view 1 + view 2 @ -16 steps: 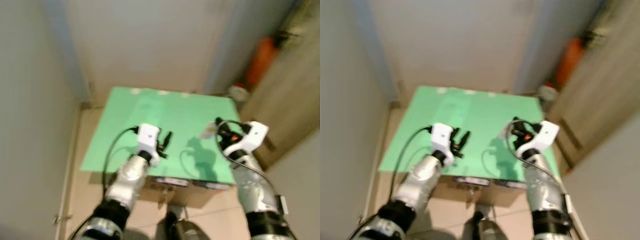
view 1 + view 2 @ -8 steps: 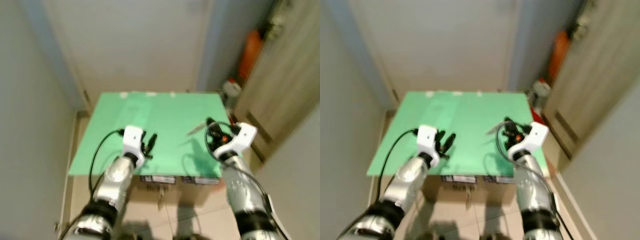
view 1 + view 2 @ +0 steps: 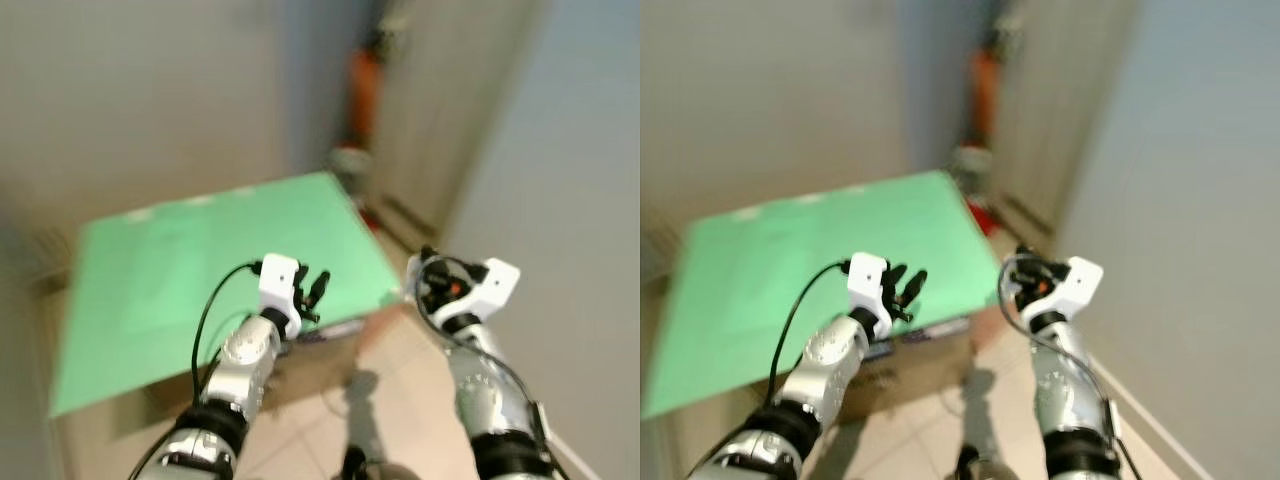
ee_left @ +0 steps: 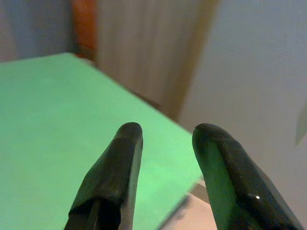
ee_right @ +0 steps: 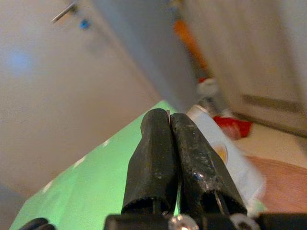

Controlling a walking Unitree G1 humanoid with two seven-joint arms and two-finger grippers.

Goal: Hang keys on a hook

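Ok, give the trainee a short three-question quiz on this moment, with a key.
1. True or false: the left gripper has its fingers apart.
2. What colour is the tabletop under the left gripper?
A. green
B. red
C. white
3. Fill in: the right gripper has its fingers pressed ____, with a thin sliver of metal showing at their tips.

Key
1. True. The left wrist view shows a clear gap between the two black fingers.
2. A.
3. together. Whether that sliver is the keys cannot be told.
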